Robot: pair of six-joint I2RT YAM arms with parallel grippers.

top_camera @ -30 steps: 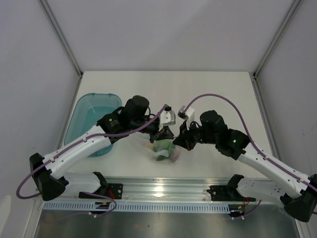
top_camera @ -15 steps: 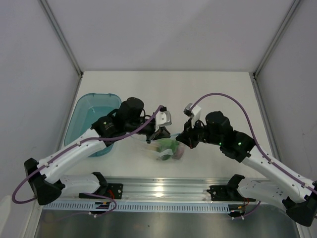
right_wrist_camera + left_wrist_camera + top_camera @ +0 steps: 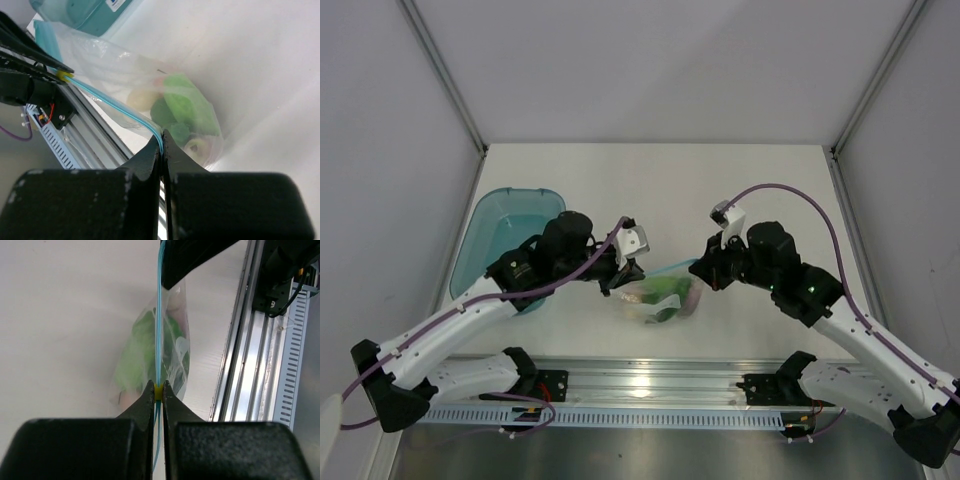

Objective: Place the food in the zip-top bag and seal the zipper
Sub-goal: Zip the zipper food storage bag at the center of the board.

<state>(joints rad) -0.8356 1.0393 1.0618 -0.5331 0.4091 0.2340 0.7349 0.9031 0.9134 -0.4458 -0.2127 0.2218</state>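
Left gripper point(image 3: 158, 390) and right gripper point(image 3: 161, 142) each pinch opposite ends of the teal zipper point(image 3: 159, 315); the food point(image 3: 185, 107) sits inside the zip-top bag point(image 3: 660, 298).

Claws pulled apart: left claw point(image 3: 619, 276) went left, right claw point(image 3: 706, 268) went right. They were nearly touching over the zip-top bag point(image 3: 658, 297). The zipper point(image 3: 667, 267) is now drawn out as a taut teal line between them. The food point(image 3: 667, 289) inside has shifted slightly right.
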